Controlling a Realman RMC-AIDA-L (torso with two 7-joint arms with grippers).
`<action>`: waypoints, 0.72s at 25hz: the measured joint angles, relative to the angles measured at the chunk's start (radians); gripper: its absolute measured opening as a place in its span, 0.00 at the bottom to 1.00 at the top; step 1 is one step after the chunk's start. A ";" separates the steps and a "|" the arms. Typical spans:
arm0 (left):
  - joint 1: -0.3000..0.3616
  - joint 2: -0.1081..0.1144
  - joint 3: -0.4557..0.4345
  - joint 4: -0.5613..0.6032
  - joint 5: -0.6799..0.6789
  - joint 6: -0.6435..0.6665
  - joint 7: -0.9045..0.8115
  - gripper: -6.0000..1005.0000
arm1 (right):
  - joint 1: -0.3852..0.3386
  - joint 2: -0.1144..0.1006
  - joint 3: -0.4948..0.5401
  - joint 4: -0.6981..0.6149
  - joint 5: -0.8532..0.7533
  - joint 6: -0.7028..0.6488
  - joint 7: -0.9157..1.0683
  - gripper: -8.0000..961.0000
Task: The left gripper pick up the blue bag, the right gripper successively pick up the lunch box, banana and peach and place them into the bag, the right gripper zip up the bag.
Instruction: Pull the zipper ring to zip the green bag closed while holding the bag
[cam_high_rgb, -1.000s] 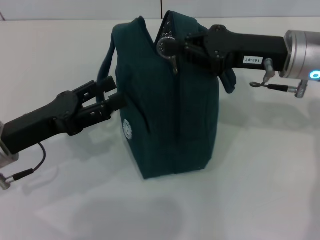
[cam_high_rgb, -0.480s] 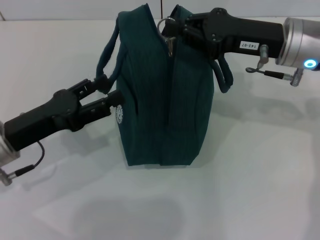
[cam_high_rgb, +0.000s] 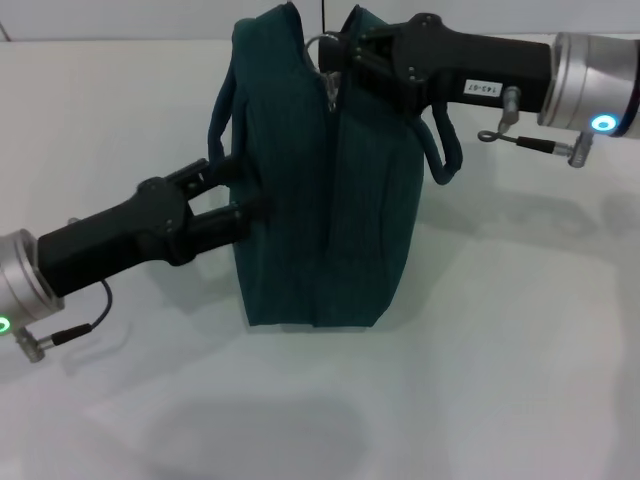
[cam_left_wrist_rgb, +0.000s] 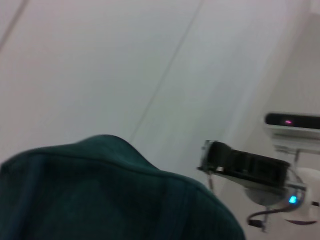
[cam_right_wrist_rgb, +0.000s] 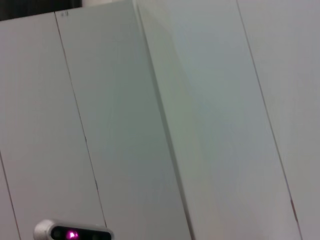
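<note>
The blue bag (cam_high_rgb: 325, 190) was seen standing upright on the white desk (cam_high_rgb: 520, 330), its zip line running down the face turned toward the head camera. The left gripper (cam_high_rgb: 238, 198) was held level against the bag's left side wall, just below the looped handle (cam_high_rgb: 222, 120) on that side; its jaws were spread wide, one finger above the other, with the tips touching or pressed into the fabric, and whether cloth lay between them could not be told. The right gripper (cam_high_rgb: 340, 58) was reached in from the right at the bag's top edge, where the ring zipper pull (cam_high_rgb: 322, 46) lay at its tips; the jaws appeared drawn together on the ring, though the exact contact was hidden by the fingers. The second handle (cam_high_rgb: 440, 150) hung beneath the right forearm, clear of the jaws. In the left wrist view the teal fabric (cam_left_wrist_rgb: 110, 195) filled the lower part, with the right arm's wrist (cam_left_wrist_rgb: 250, 167) beyond it. In the right wrist view pale wall panels (cam_right_wrist_rgb: 200, 125) were shown, with a camera unit at the bottom.
</note>
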 joint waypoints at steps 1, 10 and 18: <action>-0.002 0.000 0.004 0.000 -0.001 0.003 0.000 0.88 | 0.001 0.000 -0.005 0.000 0.003 0.004 0.000 0.08; -0.030 -0.004 0.001 -0.033 -0.011 -0.078 0.002 0.87 | 0.016 0.000 -0.021 -0.001 0.008 0.027 -0.014 0.08; -0.055 -0.003 0.002 -0.039 -0.023 -0.102 0.006 0.80 | 0.017 0.000 -0.028 -0.001 0.009 0.037 -0.015 0.08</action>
